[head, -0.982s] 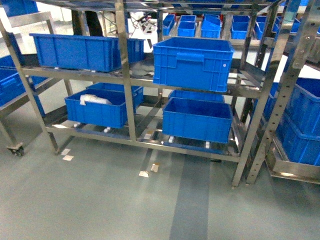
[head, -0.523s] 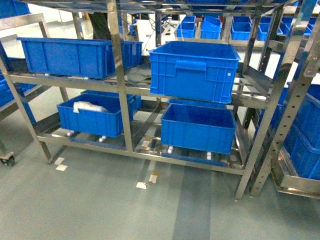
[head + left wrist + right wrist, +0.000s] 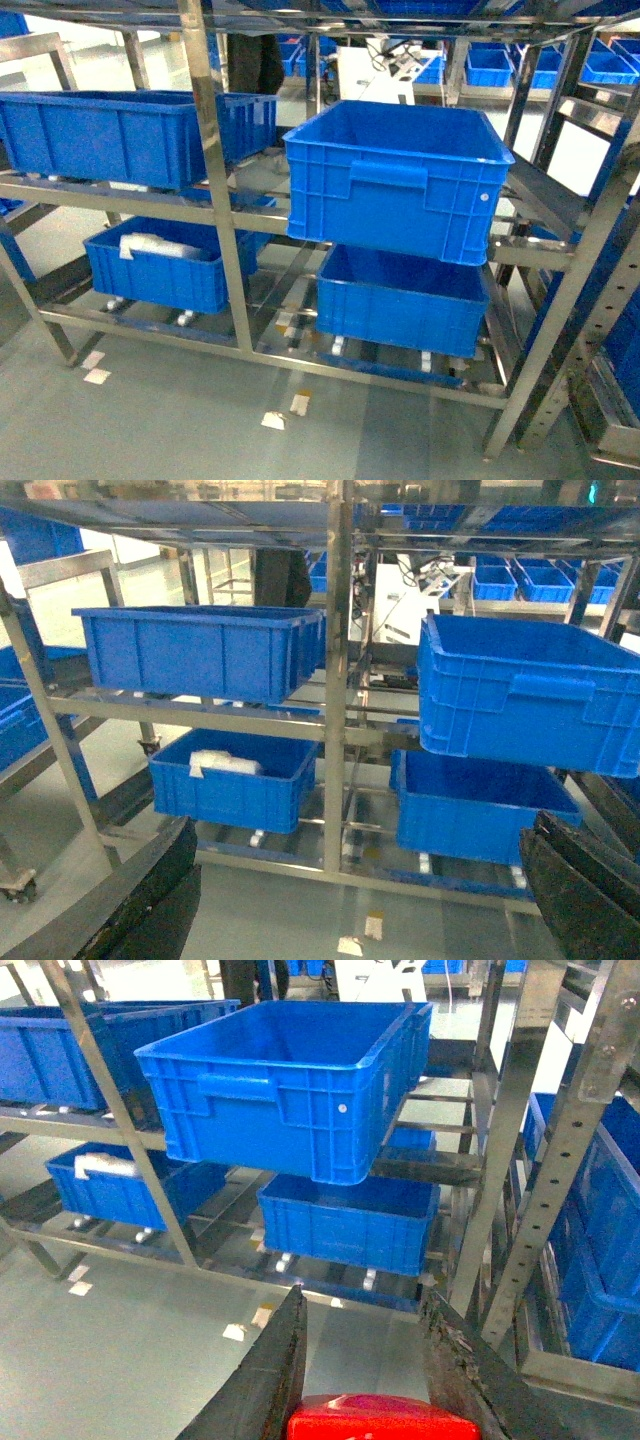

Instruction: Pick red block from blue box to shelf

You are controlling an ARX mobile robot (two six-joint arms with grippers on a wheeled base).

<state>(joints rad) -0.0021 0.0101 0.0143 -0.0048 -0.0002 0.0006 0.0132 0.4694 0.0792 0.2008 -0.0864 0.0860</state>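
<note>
The red block (image 3: 382, 1417) sits clamped between the two dark fingers of my right gripper (image 3: 363, 1298), low in the right wrist view. That gripper hangs above the grey floor in front of the shelf (image 3: 120, 1110). My left gripper (image 3: 360, 880) is wide open with nothing between its fingers, facing the shelf (image 3: 338, 680) from a distance. The shelf (image 3: 205, 170) of steel posts and rails fills the head view, where neither gripper shows. Blue boxes are in view.
A large blue crate (image 3: 395, 180) juts out from the middle tier, with another (image 3: 400, 295) under it. At the left, one crate (image 3: 160, 260) holds a white bag below a long crate (image 3: 110, 130). Paper scraps (image 3: 285, 412) lie on the floor. More racks stand at the right (image 3: 580, 1110).
The head view has closed in on the shelf: the crates look larger and have shifted, and less floor shows in front.
</note>
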